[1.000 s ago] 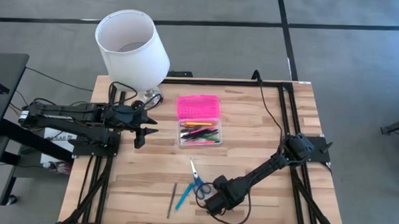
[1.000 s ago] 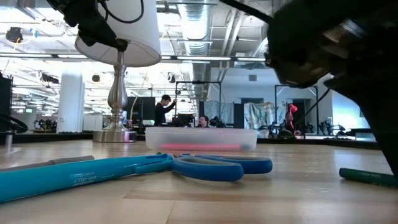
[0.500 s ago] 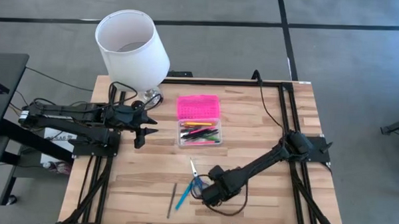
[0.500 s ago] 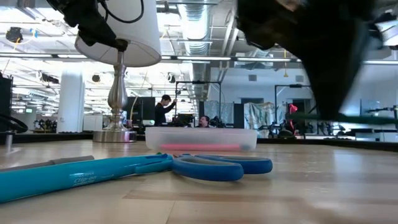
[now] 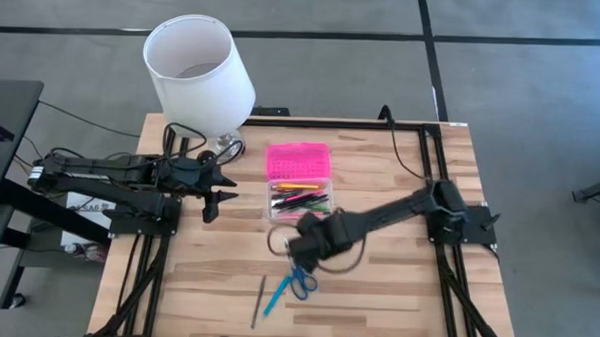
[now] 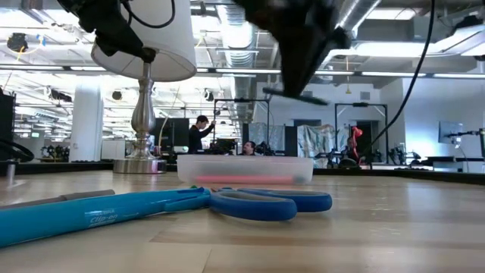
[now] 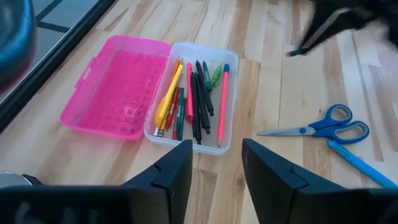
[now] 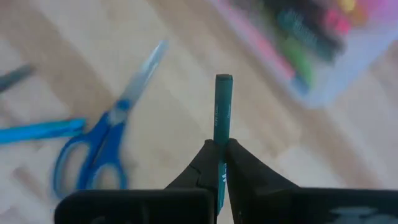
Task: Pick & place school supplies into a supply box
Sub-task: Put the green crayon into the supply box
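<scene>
My right gripper [image 5: 299, 245] hangs above the table just on the near side of the supply box, shut on a green pen [image 8: 222, 106]. That box is a clear tray [image 5: 299, 201] filled with several pens and pencils [image 7: 196, 93], its pink ribbed lid [image 5: 298, 160] lying open on the far side. Blue-handled scissors [image 5: 298, 272], a blue pen [image 5: 273, 298] and a grey pencil [image 5: 258, 301] lie flat near the table's near edge. My left gripper [image 5: 211, 197] waits open, left of the box. My right gripper pinches the green pen between its two fingertips [image 8: 208, 155]. The pen's shaft [image 8: 221, 134] runs on ahead past them to a free end [image 8: 223, 79]. The pen is lifted clear of the table, and in the low view it lies close to level [image 6: 297, 96] below the gripper.
A white lampshade [image 5: 196, 70] stands over the table's far left corner on a metal foot [image 5: 228, 143]. Dark frame rails [image 5: 432, 173] run along the right side. Bare wood lies between the box and the scissors [image 7: 314, 129]. People show far off in the room behind.
My right gripper has risen from the table's near edge with the green pen, which lay on the wood a second ago. It has carried the pen toward the far edge and leftward, over the scissors, up to the box. The scissors, blue pen and pencil have stayed put.
</scene>
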`<state>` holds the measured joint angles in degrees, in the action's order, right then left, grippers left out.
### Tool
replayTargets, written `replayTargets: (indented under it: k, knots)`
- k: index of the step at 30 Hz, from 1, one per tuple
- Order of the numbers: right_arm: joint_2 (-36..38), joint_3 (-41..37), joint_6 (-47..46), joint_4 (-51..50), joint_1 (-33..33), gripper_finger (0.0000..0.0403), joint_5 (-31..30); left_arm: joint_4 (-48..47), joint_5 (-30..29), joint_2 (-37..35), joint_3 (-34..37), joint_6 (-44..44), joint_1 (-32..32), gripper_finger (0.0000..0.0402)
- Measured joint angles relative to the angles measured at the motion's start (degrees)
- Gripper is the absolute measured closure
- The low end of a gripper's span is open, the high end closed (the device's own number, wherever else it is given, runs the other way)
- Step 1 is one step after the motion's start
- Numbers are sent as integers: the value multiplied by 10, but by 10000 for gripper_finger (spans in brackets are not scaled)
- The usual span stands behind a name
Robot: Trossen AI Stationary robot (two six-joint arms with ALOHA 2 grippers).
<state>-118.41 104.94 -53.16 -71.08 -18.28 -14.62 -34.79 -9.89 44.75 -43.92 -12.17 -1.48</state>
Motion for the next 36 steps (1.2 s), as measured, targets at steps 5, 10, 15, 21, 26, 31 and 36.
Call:
replayTargets:
  k: [5, 10, 15, 21, 26, 31, 36]
  knots:
    - [-1, -2, 144, 40, 57, 403, -8, 1, 0, 0, 0, -11, 0, 273]
    - [-8, -2, 238, 77, 110, 403, -20, 0, 0, 0, 0, -38, 0, 274]
    - [-7, -2, 331, 77, 155, 403, -22, 0, -3, 0, 0, -78, 0, 274]
    - [-7, -2, 436, 77, 190, 403, -19, 3, -37, 0, 0, -136, 0, 274]
    - [-10, -22, 520, 97, 213, 402, -4, 38, -59, 4, 4, -163, 0, 274]
    - [-10, -49, 532, 112, 233, 399, 12, 97, -72, 4, 27, -190, 0, 274]
    - [-10, -57, 531, 114, 241, 386, 13, 156, -80, 4, 55, -209, -1, 274]
